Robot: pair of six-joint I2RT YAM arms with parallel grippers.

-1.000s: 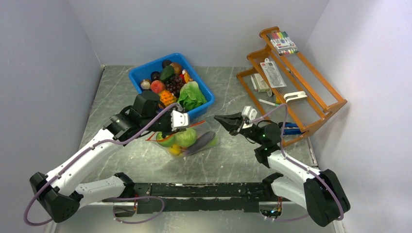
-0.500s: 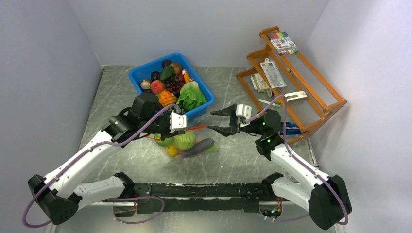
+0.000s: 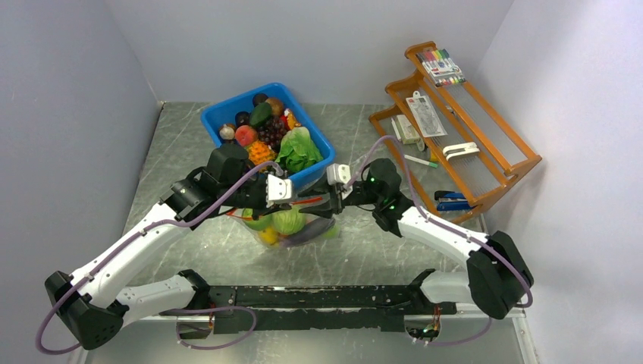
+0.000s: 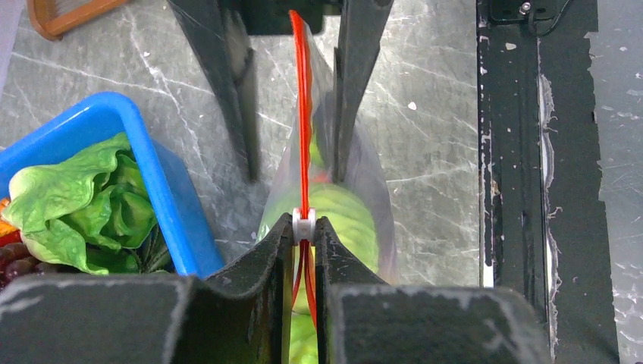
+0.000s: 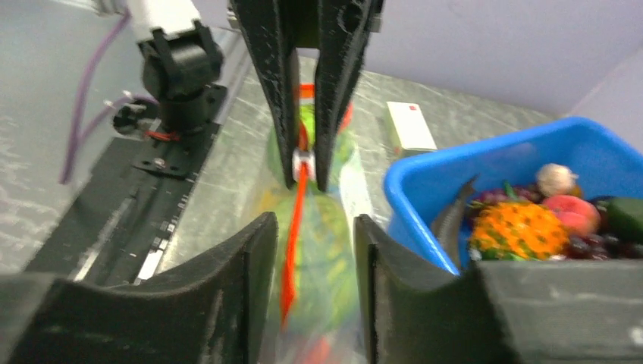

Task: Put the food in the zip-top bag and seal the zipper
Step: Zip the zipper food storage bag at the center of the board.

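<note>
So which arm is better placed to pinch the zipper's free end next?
Right, probably. The right tool is open and straddles the zipper; the left tool is shut on the zipper's slider end.

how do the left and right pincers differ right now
The left pincer is shut on the zipper's white slider; the right pincer is open, its jaws straddling the zipper, not pinching. The left pincer sits at the slider, the right pincer farther along the strip. Both align with the zipper.

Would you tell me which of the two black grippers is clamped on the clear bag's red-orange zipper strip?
The left gripper, pinching the white slider on the red-orange zipper strip; the right gripper straddles it, open.
</note>
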